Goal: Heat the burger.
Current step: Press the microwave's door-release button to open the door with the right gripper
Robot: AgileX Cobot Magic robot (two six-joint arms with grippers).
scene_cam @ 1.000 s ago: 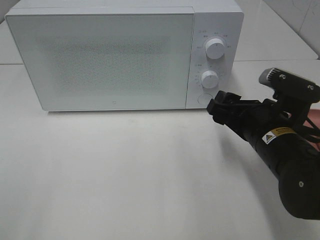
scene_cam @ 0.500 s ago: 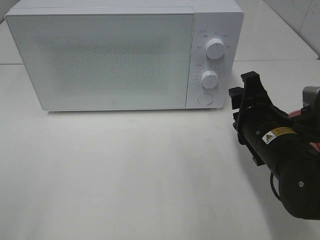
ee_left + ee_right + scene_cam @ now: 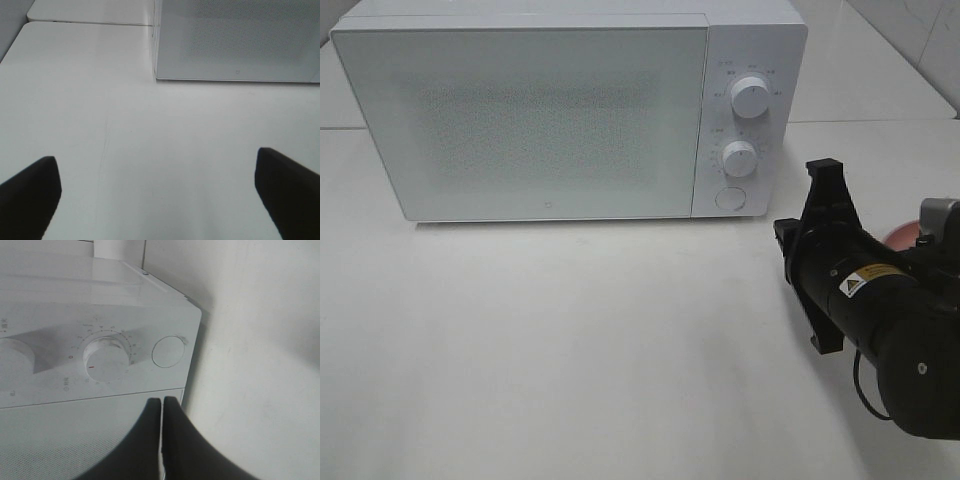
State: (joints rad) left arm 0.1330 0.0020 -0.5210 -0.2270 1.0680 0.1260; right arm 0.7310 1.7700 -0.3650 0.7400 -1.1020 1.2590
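The burger is out of view. A white microwave point(image 3: 540, 110) stands at the back of the table with its door closed. My right gripper point(image 3: 782, 235) hovers to the right of it, in front of its control panel, turned on its side. In the right wrist view that gripper point(image 3: 162, 402) has its two dark fingers pressed together with nothing between them, pointing at the panel below the round button point(image 3: 168, 351). In the left wrist view my left gripper point(image 3: 157, 185) stands wide open and empty over bare table, with the microwave point(image 3: 235, 40) ahead of it.
Two white knobs point(image 3: 749, 97) point(image 3: 739, 158) and a round button point(image 3: 728, 198) sit on the microwave's right panel. A sliver of a pink plate point(image 3: 903, 232) shows behind my right arm. The white table point(image 3: 570, 340) stretches in front of the microwave.
My right gripper has drawn back from the microwave's round button, down and to the right, rolled onto its side and closed. The left gripper stays wide open.
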